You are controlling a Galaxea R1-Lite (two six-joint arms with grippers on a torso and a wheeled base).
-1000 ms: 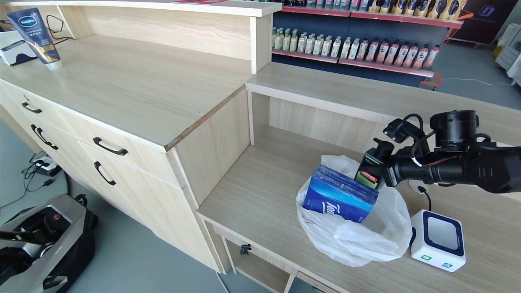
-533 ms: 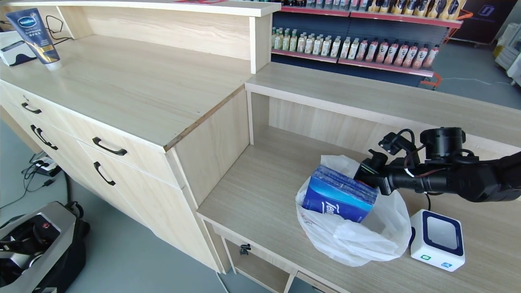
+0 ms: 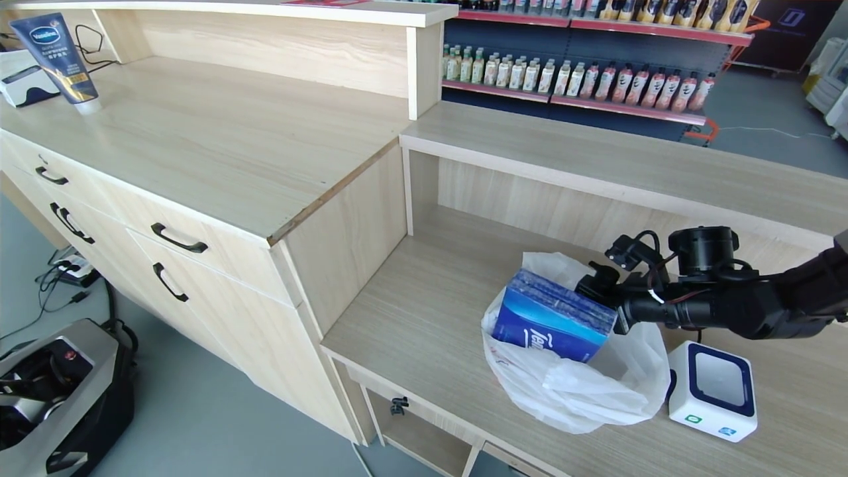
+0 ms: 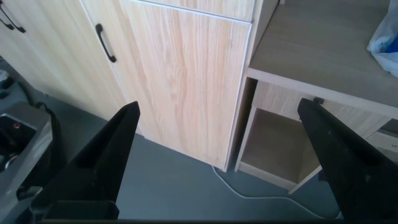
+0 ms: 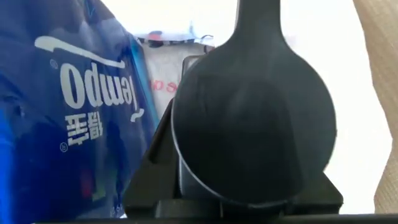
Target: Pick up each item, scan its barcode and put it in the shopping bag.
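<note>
A white plastic shopping bag point(image 3: 583, 391) lies open on the low counter point(image 3: 424, 311). A blue tissue pack point(image 3: 553, 315) leans inside it and also shows in the right wrist view point(image 5: 68, 118). My right gripper point(image 3: 594, 288) reaches into the bag's mouth just behind the pack. It is shut on a dark rounded item point(image 5: 255, 118), which the pack hides in the head view. A white scanner point(image 3: 714, 391) with a blue-rimmed window stands right of the bag. My left gripper point(image 4: 219, 107) hangs open over the floor beside the cabinet, holding nothing.
A blue tube point(image 3: 56, 56) stands at the far left of the high counter point(image 3: 218, 146), next to a small terminal point(image 3: 23, 83). Drawers with black handles point(image 3: 177, 240) face the aisle. Shelves of bottles point(image 3: 570, 76) run behind the low counter's back ledge.
My right arm has come down and the small item, once seen above the tissue pack, has sunk behind it into the bag. The bag, pack and scanner have stayed put.
</note>
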